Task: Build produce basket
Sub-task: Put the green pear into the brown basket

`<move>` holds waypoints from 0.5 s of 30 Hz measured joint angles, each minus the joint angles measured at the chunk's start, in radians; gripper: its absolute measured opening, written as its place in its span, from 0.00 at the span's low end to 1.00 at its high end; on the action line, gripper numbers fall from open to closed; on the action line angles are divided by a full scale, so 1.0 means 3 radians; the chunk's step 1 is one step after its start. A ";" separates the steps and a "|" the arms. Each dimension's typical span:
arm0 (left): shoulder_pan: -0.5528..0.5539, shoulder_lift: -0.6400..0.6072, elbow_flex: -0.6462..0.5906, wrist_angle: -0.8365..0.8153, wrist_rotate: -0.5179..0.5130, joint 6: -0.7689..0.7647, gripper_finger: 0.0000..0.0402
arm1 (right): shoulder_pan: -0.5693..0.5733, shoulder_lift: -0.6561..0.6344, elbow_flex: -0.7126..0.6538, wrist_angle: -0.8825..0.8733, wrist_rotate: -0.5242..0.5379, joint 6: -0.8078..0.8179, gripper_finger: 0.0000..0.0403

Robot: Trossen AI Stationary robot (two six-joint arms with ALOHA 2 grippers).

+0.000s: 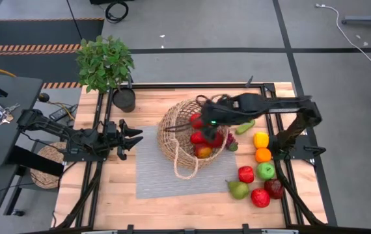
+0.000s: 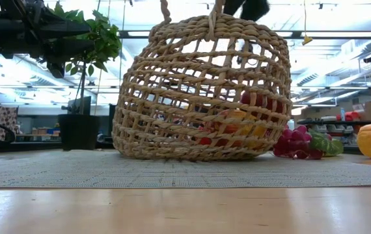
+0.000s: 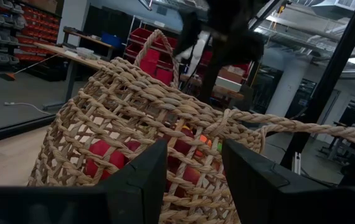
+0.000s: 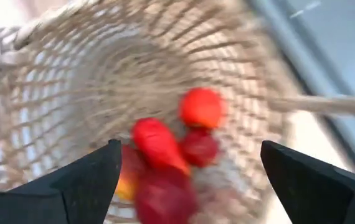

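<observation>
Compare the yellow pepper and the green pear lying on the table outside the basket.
Colour: the yellow pepper is bright yellow; the green pear is dull green. Place: the yellow pepper lies farther up the table, next to an orange; the green pear lies nearer the front edge, below a red apple. Shape: the pepper looks blocky, the pear tapers at one end. Both rest to the right of the basket, not yet loaded.

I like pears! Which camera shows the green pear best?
The high view: the pear lies in plain sight on the table, beside the red apples. The low view and both wrist views do not show it.
</observation>
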 joint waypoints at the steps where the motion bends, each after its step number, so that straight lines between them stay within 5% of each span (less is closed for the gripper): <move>1: 0.0000 -0.0001 0.0000 0.0001 0.0000 0.0000 0.40 | 0.0052 -0.0092 0.0004 -0.0089 0.0162 0.0049 0.95; 8: 0.0000 -0.0001 0.0000 0.0001 0.0000 0.0000 0.40 | 0.0099 -0.0823 -0.0186 -0.0506 0.1241 0.0477 0.94; 15: 0.0000 0.0000 0.0000 0.0000 0.0000 0.0000 0.40 | -0.0457 -0.1447 -0.0866 -0.0548 0.1180 0.0744 0.89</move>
